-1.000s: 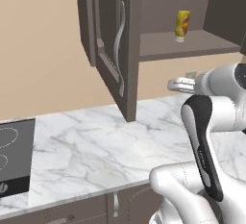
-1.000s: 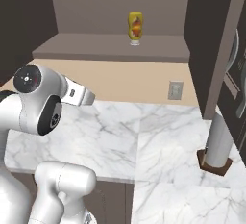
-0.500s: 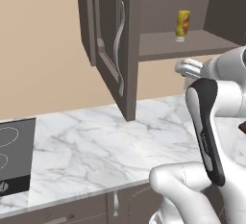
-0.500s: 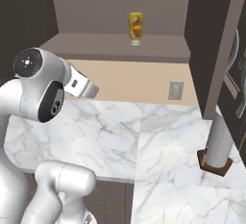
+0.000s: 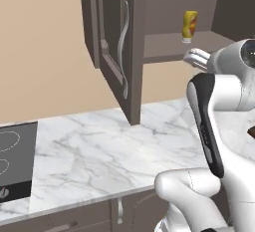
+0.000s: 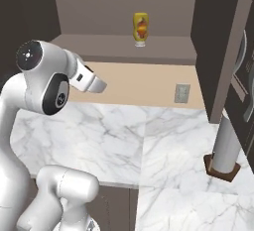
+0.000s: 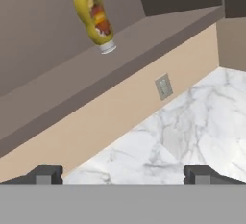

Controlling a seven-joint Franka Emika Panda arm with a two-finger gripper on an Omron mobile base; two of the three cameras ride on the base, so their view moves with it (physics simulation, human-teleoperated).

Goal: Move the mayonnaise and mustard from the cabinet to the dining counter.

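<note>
I see the cabinet [image 5: 112,42] open, its bare shelf [image 6: 89,44] carrying one thing: the mustard [image 6: 140,28], standing cap-down near the shelf's middle. In the hand view the mustard [image 7: 95,20] sits tilted on that shelf. Below, the marble worktop [image 5: 109,151] runs wall to wall; black cooktop [image 5: 15,164] set into its left end. On the right, a grey cylinder on a brown base [image 6: 224,150] stands on the marble.

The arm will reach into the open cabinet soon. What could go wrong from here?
1. The yellow squeeze bottle stands cap-down about midway back on the brown shelf; a nudge from the open pincer might topple it.
2. The open dark cabinet door hangs beside the reach path; the white arm might brush it.
</note>
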